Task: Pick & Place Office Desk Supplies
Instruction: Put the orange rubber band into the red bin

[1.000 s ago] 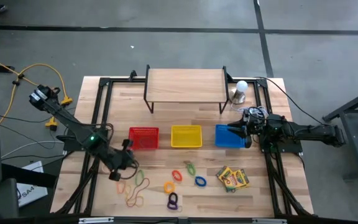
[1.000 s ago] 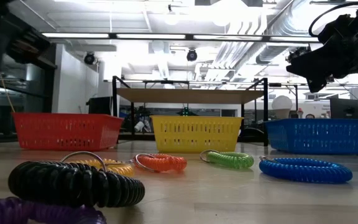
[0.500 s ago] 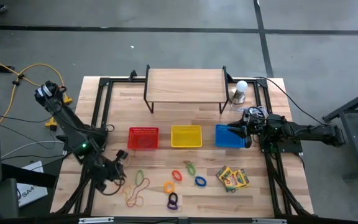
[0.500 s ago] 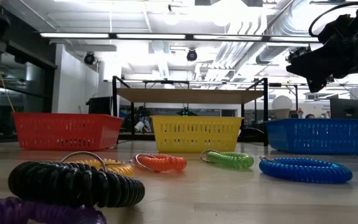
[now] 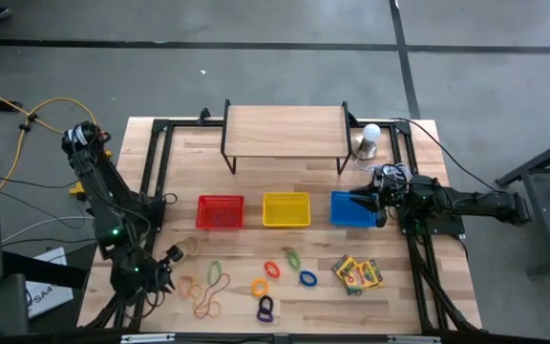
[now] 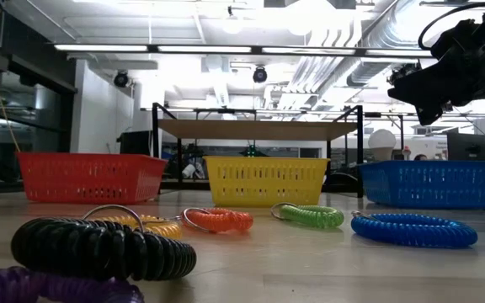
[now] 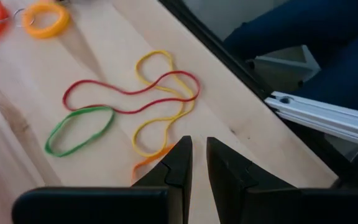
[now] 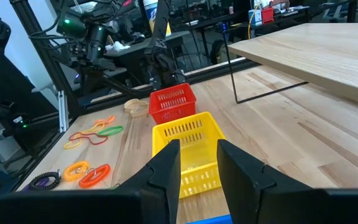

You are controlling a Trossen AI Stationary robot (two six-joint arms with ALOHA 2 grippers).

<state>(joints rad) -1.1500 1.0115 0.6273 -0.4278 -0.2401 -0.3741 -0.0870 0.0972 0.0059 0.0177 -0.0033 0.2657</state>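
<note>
From above, the left tool (image 5: 165, 256) is sitting low over the front left of the pale wooden counter (image 5: 285, 158), just beside the loose heap of thin coloured rubber bands (image 5: 203, 287). The right tool (image 5: 363, 200) is waiting over the blue plastic basket (image 5: 349, 210). The red plastic basket (image 5: 221, 212) is holding a thin purplish rubber band and the yellow plastic basket (image 5: 286, 209) is looking empty, while the small coiled rings (image 5: 285, 270) and the flat yellow-and-green crayon boxes (image 5: 357, 273) are all lying on the counter in front of them.

At counter height, the coiled rings, black (image 6: 99, 247), orange (image 6: 219, 220), green (image 6: 310, 215) and blue (image 6: 413, 230), are lying untouched in front of the three baskets.

Through the left wrist, the left tool's fingers (image 7: 178, 163) are standing nearly closed with only a narrow gap, holding nothing, just over an orange band (image 7: 153, 159) at the heap's edge.

Through the right wrist, the right tool's fingers (image 8: 166, 167) are standing slightly apart and empty.

By my reading, sorting is barely starting: one rubber band appears placed, and everything else is remaining to be moved.
</note>
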